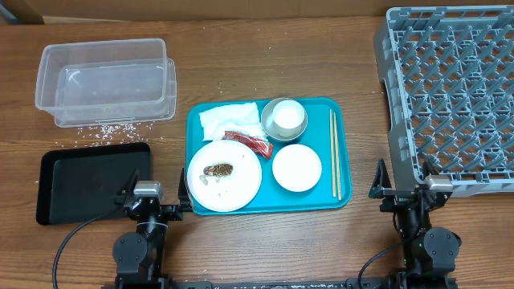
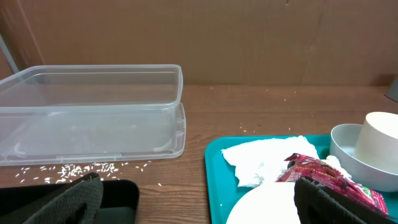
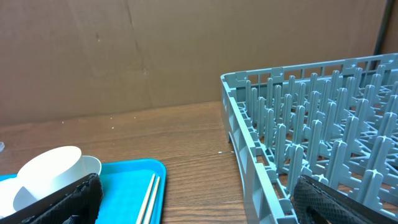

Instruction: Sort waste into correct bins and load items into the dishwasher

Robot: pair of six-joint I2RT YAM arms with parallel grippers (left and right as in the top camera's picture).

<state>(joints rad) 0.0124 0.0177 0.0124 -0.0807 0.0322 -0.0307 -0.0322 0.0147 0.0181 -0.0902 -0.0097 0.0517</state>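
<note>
On the teal tray (image 1: 321, 197) lie a crumpled white napkin (image 1: 227, 122), a red wrapper (image 1: 250, 142), a large white plate (image 1: 241, 186) bearing a brown lump (image 1: 218, 169), a smaller white dish (image 1: 296, 168), a silvery bowl (image 1: 284, 119) and chopsticks (image 1: 335, 152). Rice grains (image 1: 108, 128) are scattered in front of the clear tub (image 1: 104, 80), with the black tray (image 1: 92, 185) nearer me. The grey dish rack (image 1: 450, 88) stands at the right. My left gripper (image 1: 155, 195) is open between black tray and teal tray. My right gripper (image 1: 405, 189) is open by the rack's near corner. Neither holds anything.
In the left wrist view the napkin (image 2: 261, 158), wrapper (image 2: 323, 174) and plate (image 2: 267, 205) sit close ahead on the right, the tub (image 2: 93, 112) on the left. The right wrist view has the rack wall (image 3: 249, 137) to the right and chopsticks (image 3: 148, 199) to the left.
</note>
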